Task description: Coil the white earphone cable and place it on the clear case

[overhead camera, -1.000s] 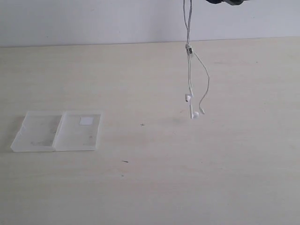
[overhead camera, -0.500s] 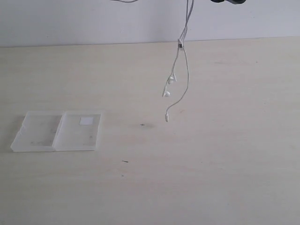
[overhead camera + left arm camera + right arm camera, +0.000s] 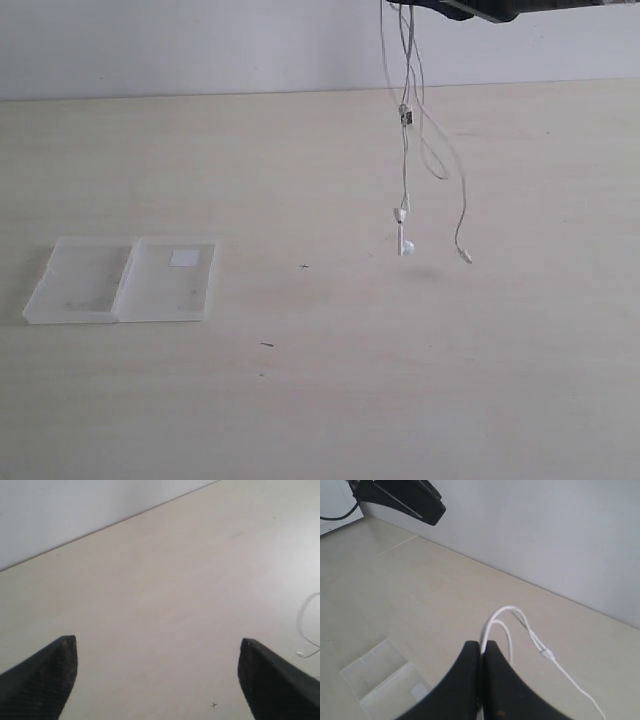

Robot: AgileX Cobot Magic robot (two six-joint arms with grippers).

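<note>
R tool [image 3: 481,650]: jaws closed, pinching white earphone cable [image 3: 506,611] | L tool [image 3: 157,641]: jaws spread wide, nothing between them | white earphone cable: dangles in loose strands over table [image 3: 400,380], earbuds [image 3: 403,243] lowest | clear case [image 3: 120,280]: open flat on table, well apart from the cable, to its left in exterior view

No text, brand or number can be read anywhere. The small white square label [image 3: 184,258] on the clear case [image 3: 85,285] shows no legible print; it looks blank.
</note>
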